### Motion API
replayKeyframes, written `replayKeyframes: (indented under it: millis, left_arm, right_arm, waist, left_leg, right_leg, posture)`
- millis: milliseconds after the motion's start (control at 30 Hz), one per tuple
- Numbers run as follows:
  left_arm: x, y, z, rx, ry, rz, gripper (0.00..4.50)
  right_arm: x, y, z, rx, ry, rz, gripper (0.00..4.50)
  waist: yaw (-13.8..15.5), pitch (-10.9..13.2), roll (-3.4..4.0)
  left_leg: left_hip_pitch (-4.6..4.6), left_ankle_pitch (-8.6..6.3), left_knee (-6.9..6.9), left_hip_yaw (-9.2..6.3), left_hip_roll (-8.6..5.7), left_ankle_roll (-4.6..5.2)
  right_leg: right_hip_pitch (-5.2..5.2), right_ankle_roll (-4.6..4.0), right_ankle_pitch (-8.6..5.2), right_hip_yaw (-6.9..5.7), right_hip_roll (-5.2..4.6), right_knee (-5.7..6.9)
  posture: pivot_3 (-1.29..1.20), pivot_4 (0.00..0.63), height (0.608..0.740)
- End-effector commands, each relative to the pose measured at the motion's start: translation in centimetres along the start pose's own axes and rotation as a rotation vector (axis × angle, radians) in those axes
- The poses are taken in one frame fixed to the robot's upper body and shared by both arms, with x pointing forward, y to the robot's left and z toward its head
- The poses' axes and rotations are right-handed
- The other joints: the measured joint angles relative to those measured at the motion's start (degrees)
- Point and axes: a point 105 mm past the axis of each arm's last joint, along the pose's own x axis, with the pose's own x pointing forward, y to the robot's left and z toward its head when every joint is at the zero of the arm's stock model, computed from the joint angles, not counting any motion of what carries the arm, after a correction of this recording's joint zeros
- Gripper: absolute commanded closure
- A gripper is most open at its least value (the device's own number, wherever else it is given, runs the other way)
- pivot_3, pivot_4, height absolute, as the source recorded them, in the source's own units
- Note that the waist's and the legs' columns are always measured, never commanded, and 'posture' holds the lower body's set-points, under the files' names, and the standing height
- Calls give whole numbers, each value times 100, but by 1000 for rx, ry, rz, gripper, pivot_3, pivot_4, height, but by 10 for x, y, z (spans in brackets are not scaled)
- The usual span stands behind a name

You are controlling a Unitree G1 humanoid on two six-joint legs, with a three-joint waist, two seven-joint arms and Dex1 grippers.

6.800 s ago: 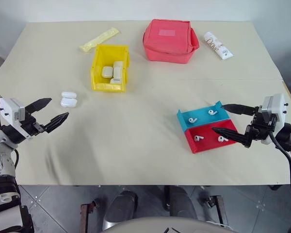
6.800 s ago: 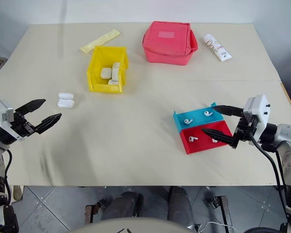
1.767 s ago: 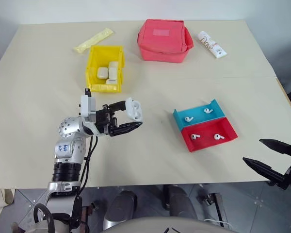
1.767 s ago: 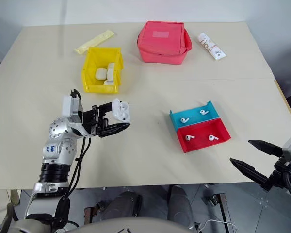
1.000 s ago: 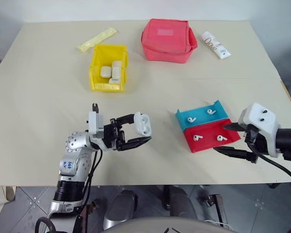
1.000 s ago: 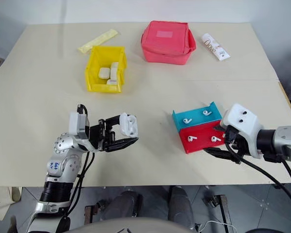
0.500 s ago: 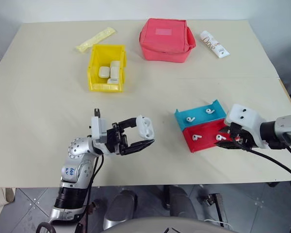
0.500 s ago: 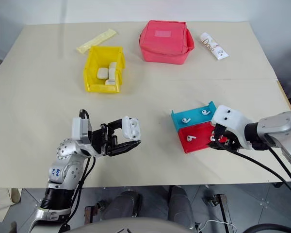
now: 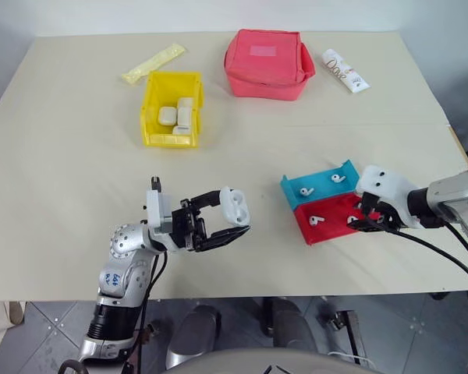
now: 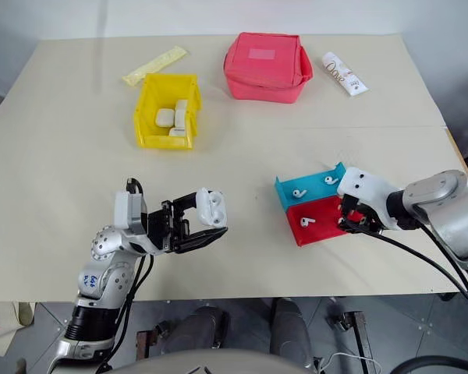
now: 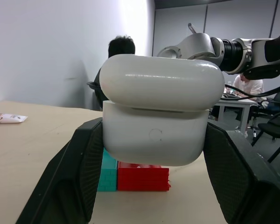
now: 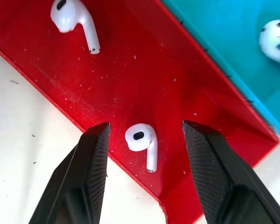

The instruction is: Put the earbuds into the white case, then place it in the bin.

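My right claw (image 12: 144,172) is now reaching down into the red half of the tray (image 9: 331,230), having swung in from near the worktop's (image 9: 78,195) edge a moment ago. Its fingers are spread, straddling one earbud (image 12: 142,142) lying between the tips, and a second earbud (image 12: 74,21) is lying farther ahead of the claw. My left claw (image 9: 222,222) is keeping its pinch on the white case (image 9: 235,206), held up over the worktop well to the side of my right claw. The bin (image 9: 171,117) is sitting far beyond both. I judge closing on this earbud comes next.
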Motion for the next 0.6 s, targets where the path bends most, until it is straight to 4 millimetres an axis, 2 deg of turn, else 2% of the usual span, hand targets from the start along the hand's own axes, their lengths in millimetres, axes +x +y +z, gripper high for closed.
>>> replayKeyframes:
  millis: [33,533,600]
  left_arm:
    - [4,-5,11,47,-30,-18,1690]
    - [2,-4,11,54,-25,-2,1690]
    - [2,-4,12,55,-25,-1,1690]
  right_arm:
    - [-3,-3,4,-26,-4,-9,1960]
    - [2,-2,-1,-32,19,13,1960]
    - [2,-1,-1,-31,20,16,2328]
  waist:
    - [-3,0,0]
    - [-3,0,1]
    - [-4,0,1]
  left_leg:
    - [0,0,0,0,0,0]
    - [1,0,0,0,1,0]
    - [1,0,0,0,1,0]
  right_leg:
    - [0,0,0,0,0,0]
    - [0,0,0,0,1,1]
    - [0,0,0,0,1,0]
  posture:
    - [0,150,740]
    - [0,150,740]
    - [0,150,740]
